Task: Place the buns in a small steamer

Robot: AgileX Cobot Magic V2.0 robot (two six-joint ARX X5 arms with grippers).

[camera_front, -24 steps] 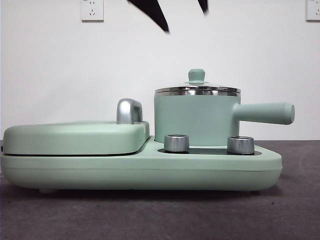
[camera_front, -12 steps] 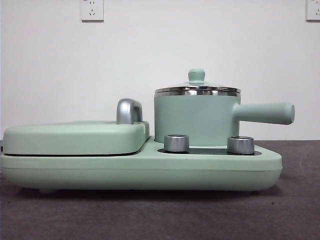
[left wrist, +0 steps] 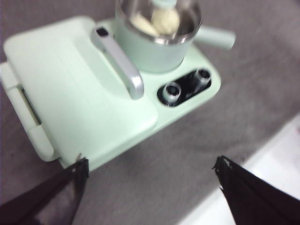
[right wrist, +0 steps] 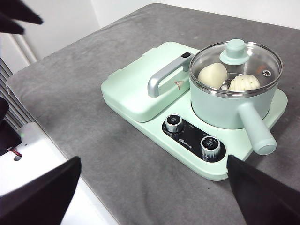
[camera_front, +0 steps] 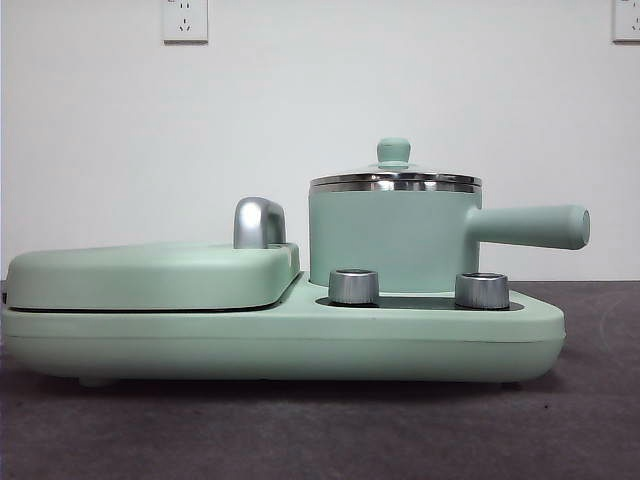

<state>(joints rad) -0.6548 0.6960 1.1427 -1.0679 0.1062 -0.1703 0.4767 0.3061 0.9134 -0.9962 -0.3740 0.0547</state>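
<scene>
The small steamer [camera_front: 392, 238] stands on the right half of the mint-green cooker base, its glass lid [right wrist: 236, 61] shut on it. Through the lid, the right wrist view shows the smooth cream bun [right wrist: 212, 75] and the pleated bun [right wrist: 243, 83] side by side inside the pot. Both buns also show, blurred, in the left wrist view [left wrist: 161, 21]. My left gripper [left wrist: 152, 187] is open and empty, high above the table in front of the cooker. My right gripper [right wrist: 152, 190] is open and empty, also high and well back from the cooker. Neither shows in the front view.
The flat hinged grill plate [camera_front: 150, 275] with its steel handle [camera_front: 258, 222] fills the base's left half. Two steel knobs [camera_front: 353, 286] sit on the front of the base below the pot. The pot's long handle [camera_front: 530, 226] sticks out to the right. Grey cloth [right wrist: 93, 93] covers the table.
The black gripper tips at the top of the front view one second ago have moved level out of that view. The steamer and lid have not moved.
</scene>
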